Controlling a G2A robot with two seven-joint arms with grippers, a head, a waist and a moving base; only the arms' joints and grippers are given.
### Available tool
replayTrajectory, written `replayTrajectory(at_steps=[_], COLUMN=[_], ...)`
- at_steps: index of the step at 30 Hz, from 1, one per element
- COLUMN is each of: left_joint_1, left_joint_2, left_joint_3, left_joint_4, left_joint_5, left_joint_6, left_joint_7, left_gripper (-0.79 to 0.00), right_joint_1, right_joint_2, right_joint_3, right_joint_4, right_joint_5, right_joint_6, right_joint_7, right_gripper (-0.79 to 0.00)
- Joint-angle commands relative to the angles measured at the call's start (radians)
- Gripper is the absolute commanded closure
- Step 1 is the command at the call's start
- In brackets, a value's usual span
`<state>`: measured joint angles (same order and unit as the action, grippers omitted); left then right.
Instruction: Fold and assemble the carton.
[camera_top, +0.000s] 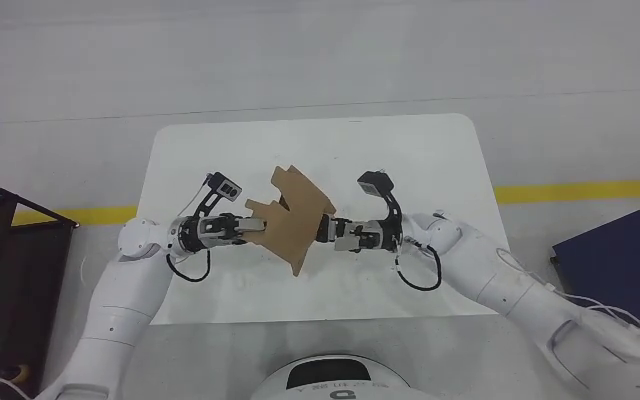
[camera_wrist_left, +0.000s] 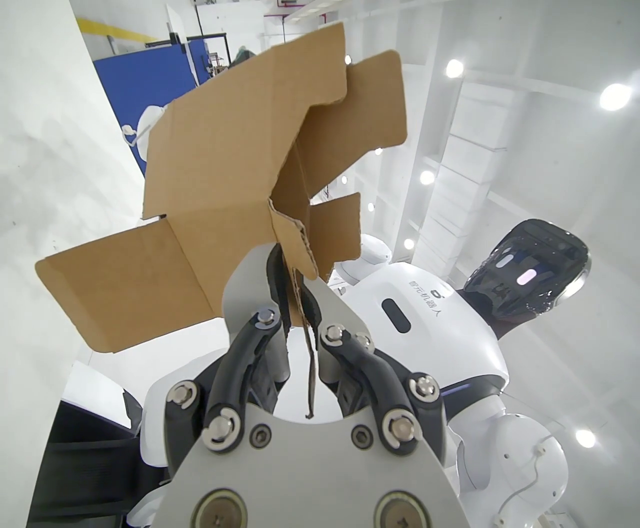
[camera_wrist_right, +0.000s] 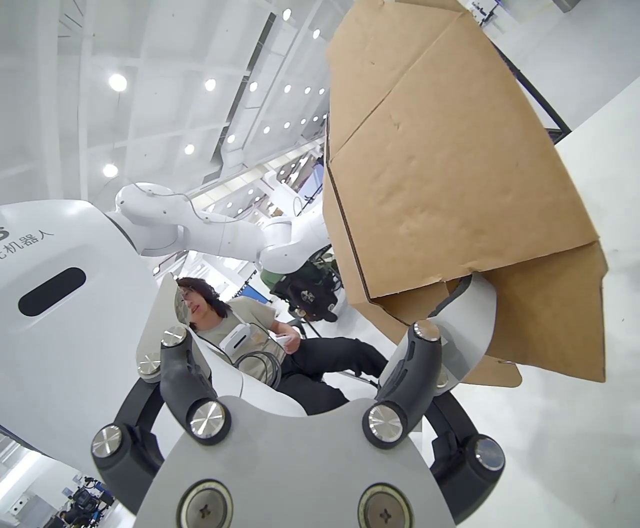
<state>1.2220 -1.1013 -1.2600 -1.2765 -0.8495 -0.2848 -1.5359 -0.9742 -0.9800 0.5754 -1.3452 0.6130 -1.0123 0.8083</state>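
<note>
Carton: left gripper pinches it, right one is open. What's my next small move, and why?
Probably close the right gripper on the carton flap. Its fingers stand wide apart, one finger tucked beside that flap, so only the left gripper grips the carton, and its flaps hang unfolded.

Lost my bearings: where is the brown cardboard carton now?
Top view: the brown cardboard carton is held above the middle of the white table, between the left gripper, shut on one edge, and the right gripper.
</note>
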Motion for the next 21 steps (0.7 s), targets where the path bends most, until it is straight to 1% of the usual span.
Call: replayTrajectory(at_steps=[1, 2, 3, 4, 5, 8, 11, 13, 21], left_joint_1=[0.000, 0.000, 0.000, -0.010, -0.006, 0.011, 0.013, 0.011, 0.010], left_joint_2=[0.000, 0.000, 0.000, 0.009, 0.019, 0.036, 0.051, 0.058, 0.059], left_joint_3=[0.000, 0.000, 0.000, -0.013, -0.035, -0.086, -0.117, -0.120, -0.120], left_joint_4=[0.000, 0.000, 0.000, -0.015, -0.023, -0.027, -0.018, -0.018, -0.019], left_joint_5=[0.000, 0.000, 0.000, 0.083, 0.135, 0.135, 0.163, 0.178, 0.180], left_joint_6=[0.000, 0.000, 0.000, -0.003, -0.017, -0.043, -0.077, -0.089, -0.090], left_joint_7=[0.000, 0.000, 0.000, 0.003, 0.017, 0.043, 0.077, 0.089, 0.090], left_gripper=[0.000, 0.000, 0.000, 0.000, 0.000, 0.000, 0.000, 0.000, 0.000], right_joint_1=[0.000, 0.000, 0.000, -0.001, 0.028, 0.093, 0.098, 0.098, 0.098], right_joint_2=[0.000, 0.000, 0.000, 0.002, 0.004, 0.011, 0.012, 0.012, 0.012], right_joint_3=[0.000, 0.000, 0.000, -0.028, -0.054, -0.123, -0.129, -0.129, -0.129], right_joint_4=[0.000, 0.000, 0.000, 0.056, 0.102, 0.186, 0.193, 0.193, 0.193], right_joint_5=[0.000, 0.000, 0.000, -0.003, -0.030, -0.108, -0.111, -0.111, -0.111], right_joint_6=[0.000, 0.000, 0.000, 0.009, 0.011, 0.027, 0.029, 0.029, 0.029], right_joint_7=[0.000, 0.000, 0.000, 0.009, 0.011, 0.027, 0.029, 0.029, 0.029], right_gripper=[-0.705, -0.696, -0.705, -0.730, -0.785, -0.785, -0.785, -0.785, -0.785])
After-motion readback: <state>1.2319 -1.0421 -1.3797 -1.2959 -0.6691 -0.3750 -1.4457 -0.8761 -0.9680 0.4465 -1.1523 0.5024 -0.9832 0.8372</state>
